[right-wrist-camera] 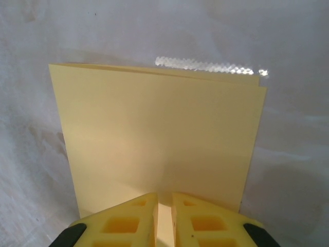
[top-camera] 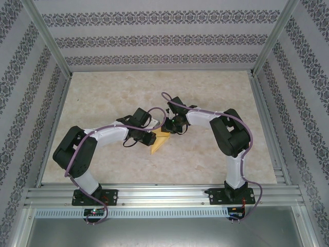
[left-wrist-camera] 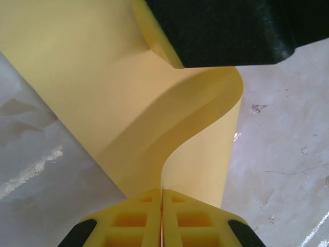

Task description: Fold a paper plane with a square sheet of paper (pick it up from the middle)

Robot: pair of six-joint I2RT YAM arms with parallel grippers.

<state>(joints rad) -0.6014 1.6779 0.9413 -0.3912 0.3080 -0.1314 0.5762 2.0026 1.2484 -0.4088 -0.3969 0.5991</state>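
The left arm (top-camera: 105,135) was seen from above folded back at its elbow on the near left, with the forearm stretched rightward and low over the table (top-camera: 113,98) toward the middle. The right arm (top-camera: 205,117) was raised at its elbow on the right, its forearm carried leftward and its wrist bent downward, so that both wrists were brought close together near the table's centre. The square sheet of paper (top-camera: 158,144) was found there, just beneath and between the two wrists, with its near part lying on the table.

In the left wrist view, the left gripper (left-wrist-camera: 162,216) was closed tight, its yellow pads pressed together on an edge of the sheet, which was bowed upward in a curve from that pinch. One of the right gripper's fingers (left-wrist-camera: 226,31) was seen at the top, laid against the paper.

In the right wrist view, the right gripper (right-wrist-camera: 163,218) was slightly open at the near edge of the sheet, a sliver of paper being visible between the pads. The sheet was doubled over there, two layers showing along its far edge.
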